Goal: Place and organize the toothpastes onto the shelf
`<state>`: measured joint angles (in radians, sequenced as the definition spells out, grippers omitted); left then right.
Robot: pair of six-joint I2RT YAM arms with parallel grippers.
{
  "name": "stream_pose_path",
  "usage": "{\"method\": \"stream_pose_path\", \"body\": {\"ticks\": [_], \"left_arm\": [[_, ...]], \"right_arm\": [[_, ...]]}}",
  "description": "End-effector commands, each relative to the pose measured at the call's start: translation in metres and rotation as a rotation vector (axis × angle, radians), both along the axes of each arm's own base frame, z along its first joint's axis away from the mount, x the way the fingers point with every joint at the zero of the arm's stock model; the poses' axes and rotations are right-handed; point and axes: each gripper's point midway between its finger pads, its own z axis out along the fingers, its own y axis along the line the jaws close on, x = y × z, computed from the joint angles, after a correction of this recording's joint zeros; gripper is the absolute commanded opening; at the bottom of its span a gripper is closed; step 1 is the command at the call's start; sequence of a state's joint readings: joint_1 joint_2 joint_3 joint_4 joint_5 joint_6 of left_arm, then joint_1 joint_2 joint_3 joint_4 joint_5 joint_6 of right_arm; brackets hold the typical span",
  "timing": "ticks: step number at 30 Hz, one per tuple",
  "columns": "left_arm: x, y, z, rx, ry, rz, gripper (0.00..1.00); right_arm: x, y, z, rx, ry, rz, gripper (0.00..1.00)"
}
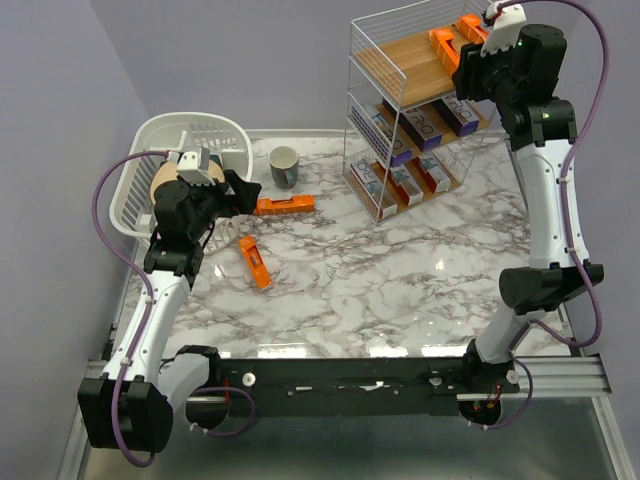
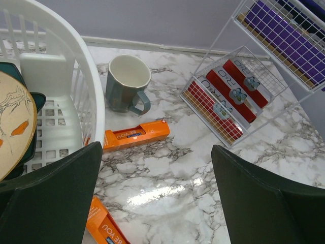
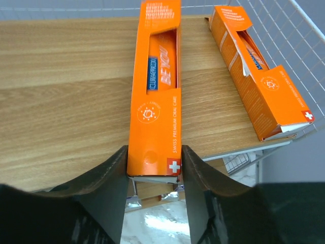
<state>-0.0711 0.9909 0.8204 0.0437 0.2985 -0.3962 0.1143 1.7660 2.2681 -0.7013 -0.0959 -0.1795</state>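
— From above first. Which step?
— Loading the top board of the shelf, with the right arm stretched up there. Two more waiting on the table: the cup box, beside the cup and lying left to right, and the near box, slanted toward the arms.
— Left wrist view?
— Left gripper wide open, holding nothing, near the cup box.
— Right wrist view?
— Top box flat on the board, long way pointing straight off from the right gripper. Neighbour alongside, a bit apart. Fingers close against both sides of the top box's near end. Pinching or loose? Cannot tell.
— Next?
— Probably close on it, shift it over against its neighbour, then let go. Then go for the cup box.
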Motion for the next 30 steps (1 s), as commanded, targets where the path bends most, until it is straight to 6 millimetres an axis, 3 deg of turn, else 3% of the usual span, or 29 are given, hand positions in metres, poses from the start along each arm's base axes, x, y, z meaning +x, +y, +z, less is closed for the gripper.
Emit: {"method": "stream_pose_path", "body": {"ticks": [1, 11, 17, 30], "left_arm": [[0.000, -0.002, 0.003, -0.009, -0.008, -0.018, 0.99], [0.002, -0.002, 0.000, -0.009, 0.006, -0.022, 0.99], [0.003, -0.003, -0.001, -0.006, 0.011, -0.024, 0.99], [0.006, -0.001, -0.004, -0.008, 0.022, -0.021, 0.99]], "right_arm": [[-0.001, -0.008, 0.034, -0.006, -0.116, -0.014, 0.60], [0.008, -0.022, 0.020, -0.016, -0.096, -0.044, 0.59], [0.017, -0.031, 0.015, -0.024, -0.103, -0.038, 0.51], [0.037, -0.029, 0.007, -0.068, -0.128, 0.040, 0.48]]}}
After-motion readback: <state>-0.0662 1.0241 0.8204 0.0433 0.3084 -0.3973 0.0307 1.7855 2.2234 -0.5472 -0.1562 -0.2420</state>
